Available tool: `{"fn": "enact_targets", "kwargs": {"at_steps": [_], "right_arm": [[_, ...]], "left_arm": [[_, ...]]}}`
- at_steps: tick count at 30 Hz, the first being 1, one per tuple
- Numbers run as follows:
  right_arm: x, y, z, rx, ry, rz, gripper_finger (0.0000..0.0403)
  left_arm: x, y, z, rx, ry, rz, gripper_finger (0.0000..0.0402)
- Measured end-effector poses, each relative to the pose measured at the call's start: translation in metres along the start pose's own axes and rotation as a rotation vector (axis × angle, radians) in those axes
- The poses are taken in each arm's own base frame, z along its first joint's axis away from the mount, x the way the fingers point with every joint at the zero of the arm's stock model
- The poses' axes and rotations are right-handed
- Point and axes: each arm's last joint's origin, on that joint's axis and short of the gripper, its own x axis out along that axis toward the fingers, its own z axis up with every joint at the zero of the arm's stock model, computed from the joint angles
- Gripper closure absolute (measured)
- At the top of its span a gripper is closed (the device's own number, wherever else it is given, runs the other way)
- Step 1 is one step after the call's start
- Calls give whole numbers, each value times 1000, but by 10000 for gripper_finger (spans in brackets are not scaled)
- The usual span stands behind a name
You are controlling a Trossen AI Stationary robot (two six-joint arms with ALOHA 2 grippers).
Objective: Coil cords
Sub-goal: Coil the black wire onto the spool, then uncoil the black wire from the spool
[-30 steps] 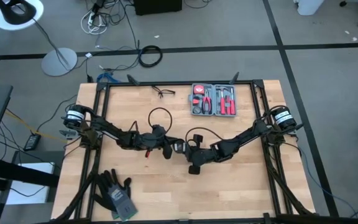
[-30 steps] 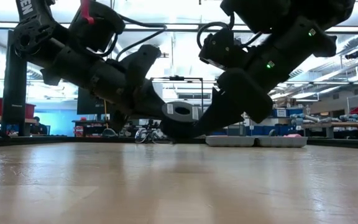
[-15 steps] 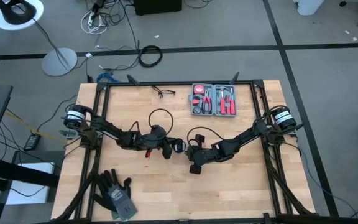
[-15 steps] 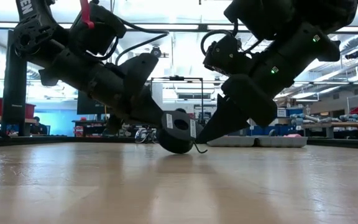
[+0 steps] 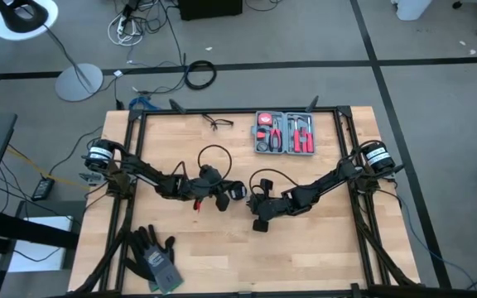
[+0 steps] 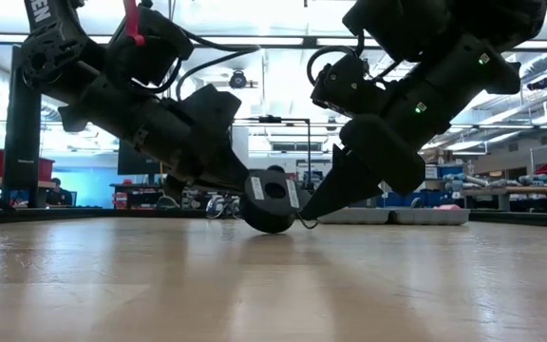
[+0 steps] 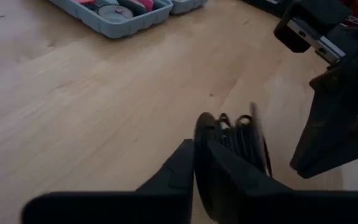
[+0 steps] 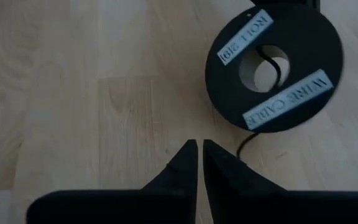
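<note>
The cord is a thin black cable wound on a small black spool (image 8: 272,68) with a pale centre hole and white labels. It also shows in the high view (image 5: 237,191) at mid-table and in the low view (image 6: 272,198). My left gripper (image 7: 194,155) is shut on the spool. A short loose end of cable (image 8: 246,142) comes off the spool's rim beside my right gripper (image 8: 199,152). My right gripper's fingers are shut just to the table's right of the spool (image 6: 307,217). I cannot tell whether they touch the cable end. My left gripper pinches the rim of one flange of the spool (image 7: 201,134) between its two fingers. The fingers slant down from the table's left. The spool stands on edge, tilted, with its lower rim (image 6: 269,229) at the table top.
A grey tool case (image 5: 285,132) with red-handled tools lies at the far side of the table. A small black glasses-like wire item (image 5: 218,122) lies at the far edge. Dark gloves (image 5: 151,257) lie at the near left. A thick coiled cable (image 5: 199,74) lies on the floor.
The spool has come down from between the two grippers to the table top and tipped, its labelled face now toward the near edge. My left gripper has gone down with it. My right gripper's fingertips have drawn back a little toward the table's right, off the spool.
</note>
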Motion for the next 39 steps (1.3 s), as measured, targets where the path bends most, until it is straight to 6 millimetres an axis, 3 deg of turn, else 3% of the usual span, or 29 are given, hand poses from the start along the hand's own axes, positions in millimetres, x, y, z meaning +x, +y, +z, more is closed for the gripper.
{"fn": "enact_targets", "kwargs": {"at_steps": [9, 18, 25, 31, 39], "right_arm": [[0, 0, 0, -1, 1, 0, 380], [-2, 0, -3, -24, 35, -5, 380], [-29, -7, 3, -51, 73, -46, 384], [-63, -17, -2, -18, 7, -131, 396], [-88, -34, -53, 167, -78, -164, 400]], "left_arm": [[0, 2, -2, 20, 23, 14, 288], [0, 4, -2, 145, 4, 72, 282], [-5, 2, 2, 206, -8, 68, 282], [-30, 6, 17, 251, -61, 13, 282], [-81, 28, 26, 254, -110, -83, 282]]}}
